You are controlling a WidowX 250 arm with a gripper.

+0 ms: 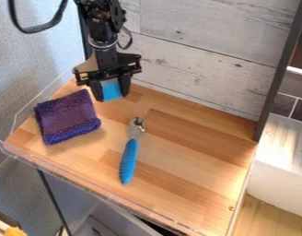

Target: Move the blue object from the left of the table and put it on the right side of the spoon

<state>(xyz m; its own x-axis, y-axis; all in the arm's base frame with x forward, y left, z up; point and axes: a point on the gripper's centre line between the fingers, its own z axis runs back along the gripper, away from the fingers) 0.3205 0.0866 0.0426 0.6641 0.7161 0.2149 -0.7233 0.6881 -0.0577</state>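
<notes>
1. At the upper left of the frame there is a pale blue-grey wall [39, 60], which has rough texture.
2. Behind the wooden tabletop [190, 175] stands a panel of whitish planks [196, 50].
3. A dark upright strip [279, 73] borders this panel.
4. At the right are dark grey tiles [282, 105], and below them a white unit [276, 147], brightly lit on its top.

Blue object [111, 90]: one. Spoon [129, 159]: one. Purple cloth [67, 117]: apparently one, though folds could hide another. Wooden table [190, 170]: one. Robot arm [107, 56]: one. Gripper [112, 95]: one, two fingers [125, 86]. Yellow thing [15, 231]: one visible.
</notes>
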